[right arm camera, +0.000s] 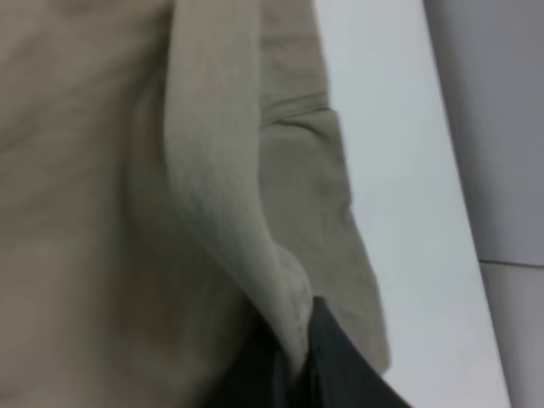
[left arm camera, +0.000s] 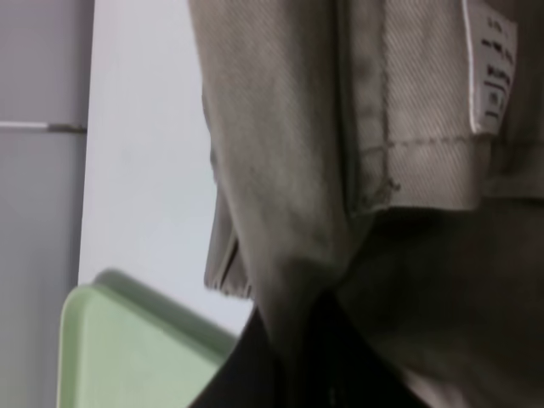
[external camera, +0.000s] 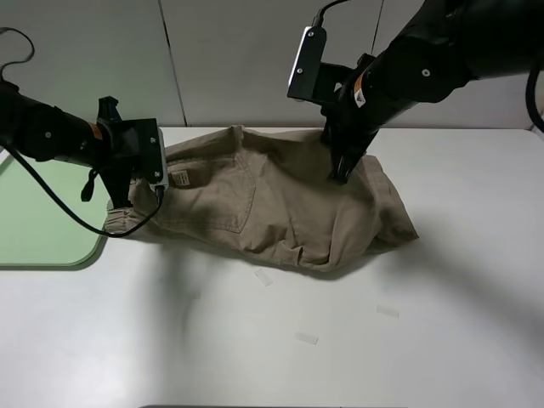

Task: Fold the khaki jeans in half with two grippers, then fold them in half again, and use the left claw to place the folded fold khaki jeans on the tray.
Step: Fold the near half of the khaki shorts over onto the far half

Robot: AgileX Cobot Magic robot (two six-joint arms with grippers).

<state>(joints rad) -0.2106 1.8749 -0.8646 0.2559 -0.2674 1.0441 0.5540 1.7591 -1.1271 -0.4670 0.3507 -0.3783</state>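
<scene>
The khaki jeans [external camera: 272,208] lay bunched on the table [external camera: 399,340], 1 end right by the tray [external camera: 34,229]. The left claw [external camera: 120,202] pinched that end tight. The right claw [external camera: 341,174] pinched the far edge tight.

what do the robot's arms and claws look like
The left arm and right arm are thick, rounded, glossy black, each with an orange-and-white sticker and a white-faced camera box. The left gripper and right gripper are short black claws. Black cables hang off both.

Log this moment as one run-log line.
left gripper: shut on khaki jeans, end near tray | right gripper: shut on a raised fold | jeans: rumpled on table, off tray
</scene>
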